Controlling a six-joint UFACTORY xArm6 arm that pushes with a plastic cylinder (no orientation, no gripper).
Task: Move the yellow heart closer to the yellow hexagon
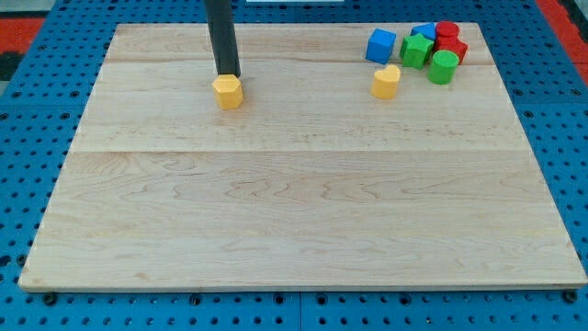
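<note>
My tip [228,74] stands at the top edge of the yellow hexagon [228,92], touching it or very nearly so; the rod rises straight up from there and leaves the view at the top. The rod ends plain, with no hand on it, so there is nothing to call wide, narrow or holding.

The yellow hexagon sits on the wooden surface [294,202] in the upper left part of the view, alone, with bare wood all around it. The yellow heart [387,82] lies well apart from it toward the view's right, at about the same height in the view, with its lobes turned up toward the top right.

Just above and to the right of the yellow heart is a tight cluster of blocks near the surface's top right corner. The blue cube [381,45] is the nearest to the heart on the left side of the cluster and stands slightly apart from the rest. A green star-like block [415,51] sits beside a second blue block [424,32] that is partly hidden behind it, so its shape is unclear. A green cylinder [444,66] lies at the cluster's lower right. Behind it are a red cylinder [446,30] and another red block [456,48], whose shape I cannot make out.

The surface rests on a blue perforated board [37,184].
</note>
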